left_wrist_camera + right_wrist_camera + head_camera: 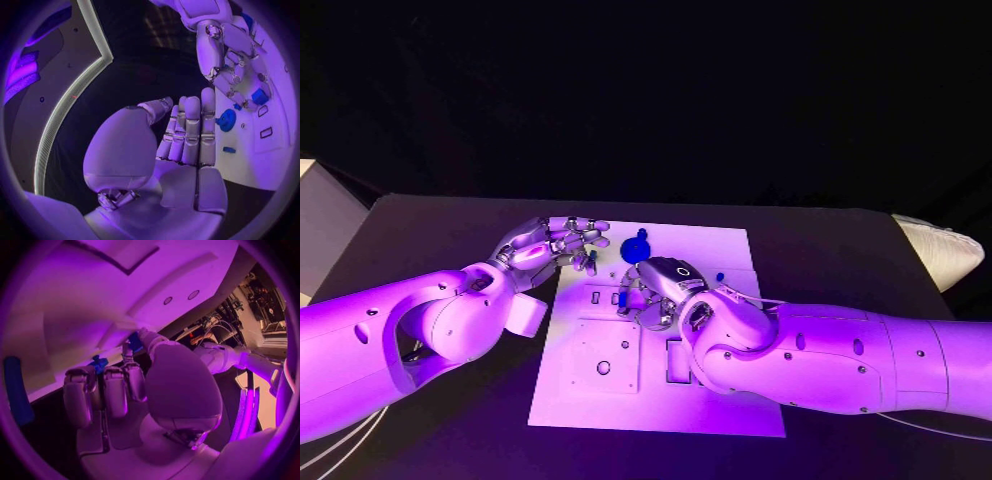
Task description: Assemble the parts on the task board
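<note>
Hands of our two white arms meet over the task board (718,250), the white plate we use as our landmark on the black table (430,220). From the head view, our left hand (557,243) hovers at the board's far left corner, its fingers loosely spread and slightly curled, and we see nothing in them. Our right hand (661,290) is lowered over the middle of the board, fingers bent down toward its surface. A round blue part (638,244) sits near the board's far edge, between the two hands, and a small blue piece (718,277) lies just beside the right hand; several slots and holes on the near half of the board look unfilled, so we judge the assembly to be at an early or middle stage, with most pieces yet to be seated. From the left wrist view, our left hand (187,135) holds its fingers straight and side by side, thumb set apart, grasping nothing; beyond it lies the board (275,160) with the round blue part (227,120), a square blue part (260,96) and a little blue piece (229,149), and our right hand (234,70) reaches down among them. From the right wrist view, our right hand (125,390) curls its fingers toward the board (81,305), with a small blue part (135,341) at the fingertips (129,360); it seems pinched or pressed there, but we cannot tell whether it is truly held.
</note>
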Motion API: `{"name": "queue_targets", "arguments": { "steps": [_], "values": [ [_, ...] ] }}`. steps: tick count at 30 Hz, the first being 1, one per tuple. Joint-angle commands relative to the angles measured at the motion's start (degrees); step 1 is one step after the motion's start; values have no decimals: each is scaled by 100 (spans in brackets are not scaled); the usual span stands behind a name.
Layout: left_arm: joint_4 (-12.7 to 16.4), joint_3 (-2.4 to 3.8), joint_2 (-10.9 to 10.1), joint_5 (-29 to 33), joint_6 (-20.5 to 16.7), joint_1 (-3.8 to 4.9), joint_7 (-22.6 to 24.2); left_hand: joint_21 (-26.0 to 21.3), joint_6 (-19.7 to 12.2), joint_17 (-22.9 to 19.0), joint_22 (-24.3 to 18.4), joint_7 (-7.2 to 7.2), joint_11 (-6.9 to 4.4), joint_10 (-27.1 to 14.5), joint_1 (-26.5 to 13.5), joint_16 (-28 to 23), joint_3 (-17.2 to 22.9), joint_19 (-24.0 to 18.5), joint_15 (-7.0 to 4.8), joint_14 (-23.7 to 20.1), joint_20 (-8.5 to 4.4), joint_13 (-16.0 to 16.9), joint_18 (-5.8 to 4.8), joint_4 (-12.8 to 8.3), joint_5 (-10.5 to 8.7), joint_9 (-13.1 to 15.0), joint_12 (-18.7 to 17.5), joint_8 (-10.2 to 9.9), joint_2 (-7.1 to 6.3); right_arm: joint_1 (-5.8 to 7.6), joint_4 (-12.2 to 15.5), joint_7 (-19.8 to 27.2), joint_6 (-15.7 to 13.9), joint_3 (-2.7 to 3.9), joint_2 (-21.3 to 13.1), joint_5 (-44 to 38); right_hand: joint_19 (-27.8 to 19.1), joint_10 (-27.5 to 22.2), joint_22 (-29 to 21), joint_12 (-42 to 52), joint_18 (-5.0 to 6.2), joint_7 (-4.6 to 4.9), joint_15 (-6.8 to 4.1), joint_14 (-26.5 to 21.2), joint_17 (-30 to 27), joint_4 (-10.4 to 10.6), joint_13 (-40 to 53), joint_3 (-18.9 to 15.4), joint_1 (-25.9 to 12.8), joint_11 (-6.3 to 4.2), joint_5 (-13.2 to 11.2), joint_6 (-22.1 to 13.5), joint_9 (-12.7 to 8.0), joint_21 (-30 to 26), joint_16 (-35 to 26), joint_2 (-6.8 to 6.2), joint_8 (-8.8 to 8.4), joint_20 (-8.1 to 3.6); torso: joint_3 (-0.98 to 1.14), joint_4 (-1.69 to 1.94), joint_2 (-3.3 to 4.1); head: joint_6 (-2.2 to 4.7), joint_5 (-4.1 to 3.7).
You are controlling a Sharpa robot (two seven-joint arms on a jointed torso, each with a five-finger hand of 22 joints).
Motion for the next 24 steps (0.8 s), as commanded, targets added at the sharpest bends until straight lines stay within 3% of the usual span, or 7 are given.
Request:
{"name": "queue_targets", "arguments": {
  "steps": [1,8,12,17,21,23,24],
  "values": [
    [6,3,12,3,115,0,10,20,-36,-8,5,15,-13,-35,12,21,29,-41,1,-26,5,5,84,-9,-5,8,21,-11,20,-4,-10,80,84,-1,1,21,527,-23,1411,-35,-1,3,56,484,995,3,746,-58,-4,32,-38,-81,-19,-42,-24,-18,-37,58,-2,2,1,-3,-2],
    [-1,3,9,-1,116,0,5,20,-36,-8,5,15,-13,-35,12,21,29,-41,1,-26,5,5,84,-9,-5,8,21,-11,20,-5,-26,113,14,-1,-5,46,510,-104,1387,-146,9,46,91,481,984,61,668,-155,38,72,-85,-203,-73,-78,-32,-14,-108,94,-3,1,-2,-6,2],
    [-8,2,7,-35,71,0,4,51,-33,-13,21,5,-31,33,19,27,26,-68,-7,-35,5,40,87,-34,-5,15,83,-7,20,-5,6,213,-115,-1,-39,107,495,-229,1368,-309,16,170,184,479,983,275,538,-656,188,169,-142,-567,-211,-110,-34,17,-351,184,-4,0,-4,-2,1],
    [-26,2,1,-198,-69,0,-97,77,-89,-17,34,14,-28,27,14,32,3,-90,-8,-42,3,76,86,-57,-6,8,132,-34,-10,-4,176,354,-239,-1,-172,210,492,-273,1364,-360,19,191,211,477,979,369,478,-1194,283,206,-139,-665,-275,-121,-37,74,-449,213,0,-6,-7,8,22],
    [-81,2,-8,-448,-197,1,-349,169,-142,400,63,-5,-50,-175,-26,389,-298,-142,-24,150,7,830,80,-127,0,133,1234,210,-42,21,378,467,-301,7,-355,338,489,-281,1360,-366,21,197,216,474,970,373,465,-1368,276,211,-127,-663,-289,-128,-42,93,-465,219,10,-19,-23,34,40],
    [-154,3,-7,-641,-294,2,-561,269,-216,1045,87,-33,-111,-546,-96,892,-399,-93,-44,474,1,1572,86,-52,2,308,2336,564,-36,70,481,680,-287,14,-476,549,480,-287,1348,-368,26,195,217,470,954,371,450,-1679,343,212,85,-635,-304,-150,-52,205,-472,222,18,-33,-39,41,60],
    [-179,3,-7,-699,-330,2,-635,291,-209,1248,95,-37,-98,-534,-149,1022,-429,-79,-43,581,-6,1668,89,-9,-4,334,2496,618,-37,102,512,803,-261,18,-522,661,480,-287,1348,-368,26,195,217,470,954,371,450,-1679,343,212,85,-635,-304,-150,-52,205,-472,222,22,-36,-42,40,67]
  ]
}}
